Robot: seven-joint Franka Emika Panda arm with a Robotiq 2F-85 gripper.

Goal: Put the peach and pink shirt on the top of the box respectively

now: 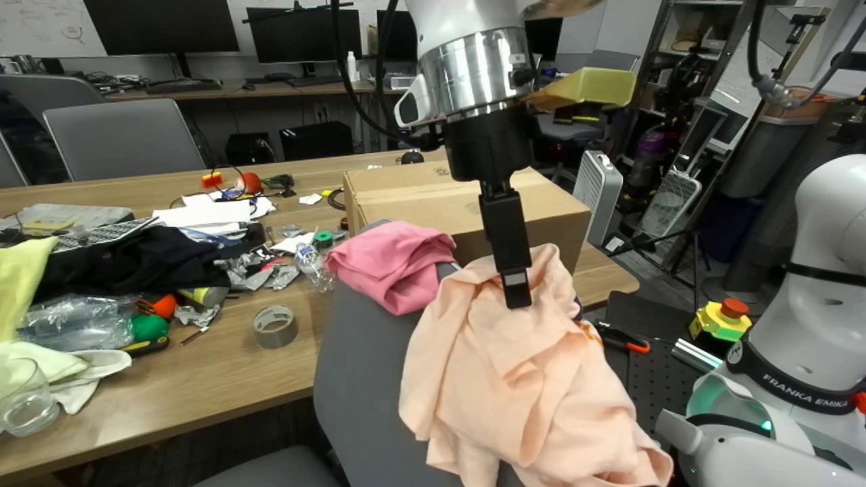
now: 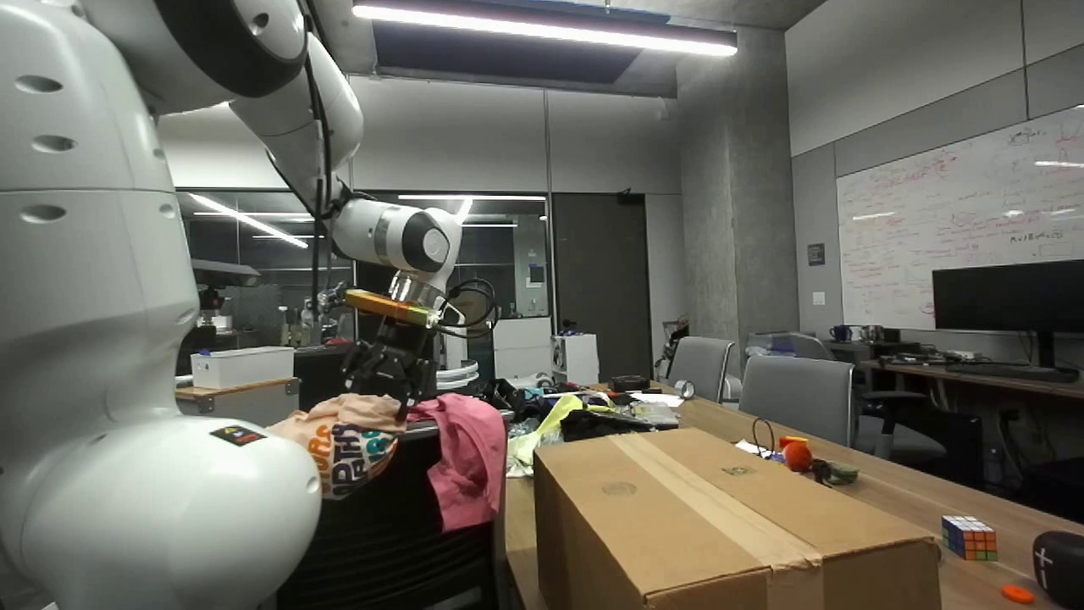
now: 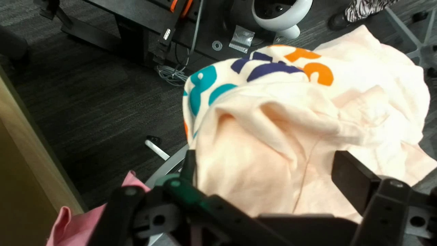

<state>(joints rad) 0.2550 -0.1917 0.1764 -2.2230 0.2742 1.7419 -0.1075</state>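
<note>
The peach shirt (image 1: 514, 379) is draped over the back of a grey chair, its printed side showing in an exterior view (image 2: 343, 453) and in the wrist view (image 3: 273, 78). The pink shirt (image 1: 399, 267) hangs beside it on the same chair back; it also shows in an exterior view (image 2: 470, 462) and at the lower left of the wrist view (image 3: 82, 223). The closed cardboard box (image 1: 423, 203) stands on the table behind the chair, also in an exterior view (image 2: 627, 508). My gripper (image 3: 269, 167) is open, pointing down at the peach shirt, which shows between its fingers. Whether they touch cloth is unclear.
The grey chair back (image 1: 365, 365) stands against the table (image 1: 298, 368). Tape roll (image 1: 275, 327), a bottle (image 1: 312, 267), dark cloth (image 1: 128, 260) and other clutter lie on the table. A Rubik's cube (image 2: 970, 538) is beside the box. An emergency stop (image 1: 720, 321) is near the robot base.
</note>
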